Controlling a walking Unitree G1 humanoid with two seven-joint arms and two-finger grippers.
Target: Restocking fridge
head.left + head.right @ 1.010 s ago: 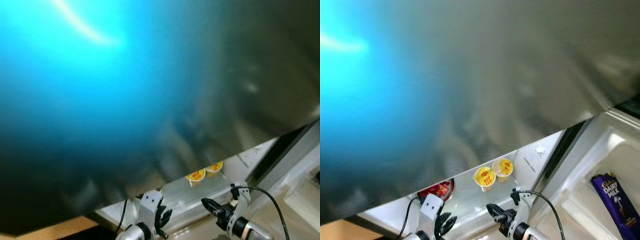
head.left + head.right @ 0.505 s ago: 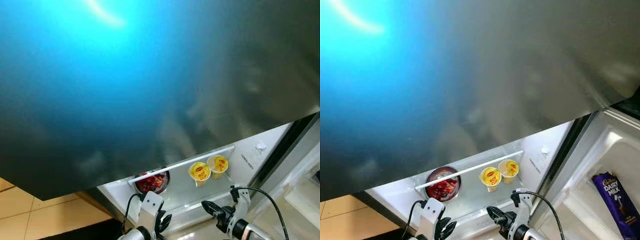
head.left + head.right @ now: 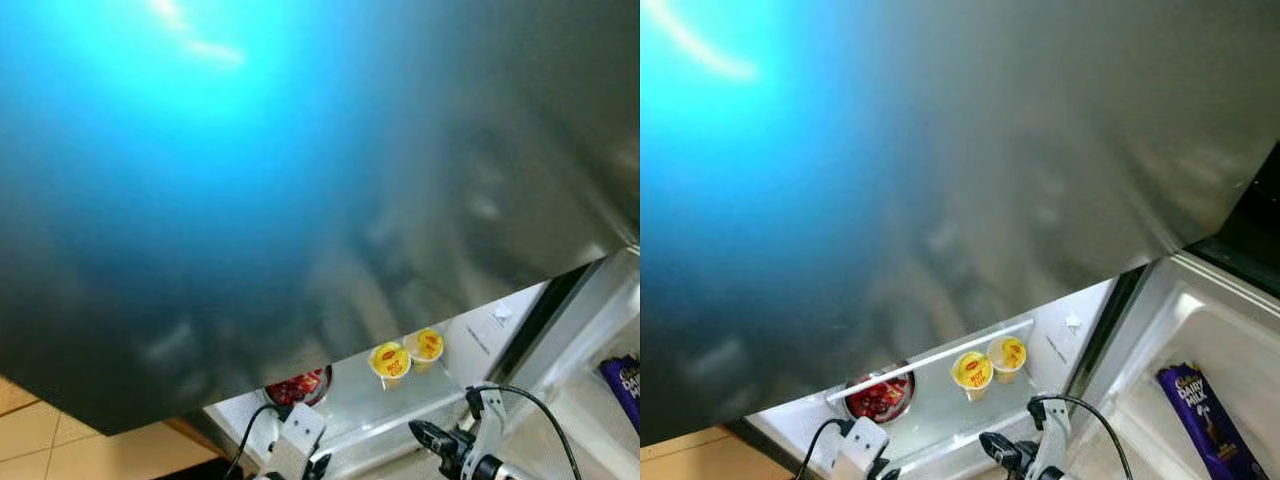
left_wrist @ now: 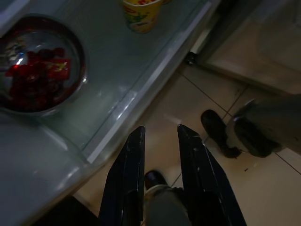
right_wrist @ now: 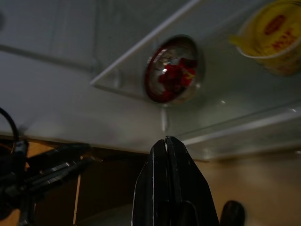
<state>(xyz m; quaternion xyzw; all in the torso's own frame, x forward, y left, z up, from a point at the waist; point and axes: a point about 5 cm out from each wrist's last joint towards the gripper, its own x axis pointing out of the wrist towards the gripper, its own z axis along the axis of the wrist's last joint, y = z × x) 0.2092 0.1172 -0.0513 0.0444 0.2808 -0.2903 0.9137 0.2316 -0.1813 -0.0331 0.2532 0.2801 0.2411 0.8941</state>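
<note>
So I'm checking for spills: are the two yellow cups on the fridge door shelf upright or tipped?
Upright. Both yellow cups stand side by side on the door shelf, lids facing up.

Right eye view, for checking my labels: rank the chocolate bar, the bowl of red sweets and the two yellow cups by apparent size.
1. Chocolate bar, though it sits nearer.
2. Bowl of red sweets.
3. The two yellow cups look alike.
</note>
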